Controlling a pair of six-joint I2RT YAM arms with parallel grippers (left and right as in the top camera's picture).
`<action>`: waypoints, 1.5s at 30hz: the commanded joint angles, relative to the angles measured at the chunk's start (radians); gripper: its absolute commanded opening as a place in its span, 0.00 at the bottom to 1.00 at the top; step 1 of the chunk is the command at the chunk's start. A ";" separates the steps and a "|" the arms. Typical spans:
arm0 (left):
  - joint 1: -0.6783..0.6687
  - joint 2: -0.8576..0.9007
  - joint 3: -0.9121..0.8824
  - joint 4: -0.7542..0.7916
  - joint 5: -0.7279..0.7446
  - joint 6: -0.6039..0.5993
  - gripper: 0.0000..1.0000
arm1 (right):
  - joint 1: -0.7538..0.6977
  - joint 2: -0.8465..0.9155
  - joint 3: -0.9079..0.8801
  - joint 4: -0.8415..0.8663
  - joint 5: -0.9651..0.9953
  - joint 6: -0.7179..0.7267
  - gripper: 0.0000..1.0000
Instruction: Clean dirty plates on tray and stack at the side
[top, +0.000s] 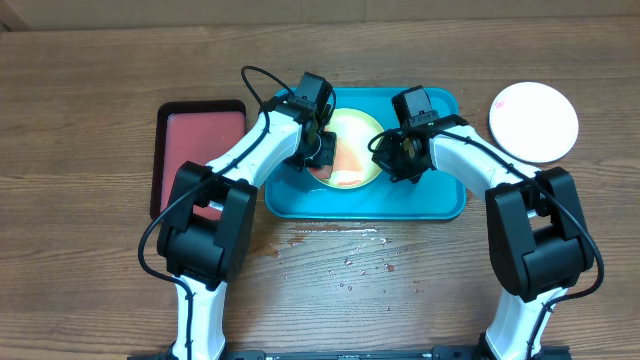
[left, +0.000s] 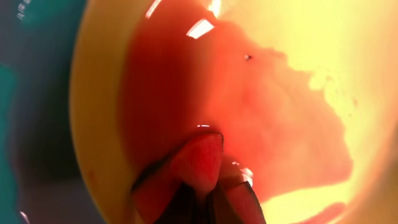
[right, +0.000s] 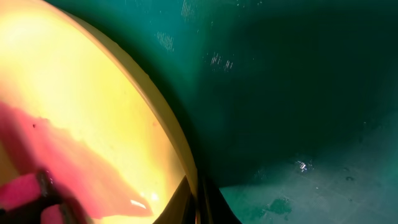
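Observation:
The yellow-green plate sits tilted in the teal tray, with watery red sauce pooled over its lower half. My right gripper is shut on the plate's right rim, which runs between its fingers in the right wrist view. My left gripper is over the plate's left side, shut on a small pink-red pad pressed into the sauce. The plate fills the left wrist view. The white plate lies on the table to the right of the tray. The light blue plate is out of view.
A smaller red tray with a black rim lies left of the teal tray. Drops and smears of liquid spot the wooden table in front of the tray. The tray floor right of the plate is bare and wet.

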 joint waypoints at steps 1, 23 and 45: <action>-0.008 -0.025 0.035 -0.021 0.093 0.040 0.04 | 0.001 0.008 -0.004 0.010 0.010 0.013 0.04; 0.387 -0.372 0.187 -0.382 -0.304 0.059 0.04 | 0.002 -0.132 0.193 -0.270 0.337 -0.095 0.04; 0.513 -0.372 -0.226 -0.126 -0.140 0.080 0.04 | 0.341 -0.195 0.307 -0.385 1.317 -0.249 0.04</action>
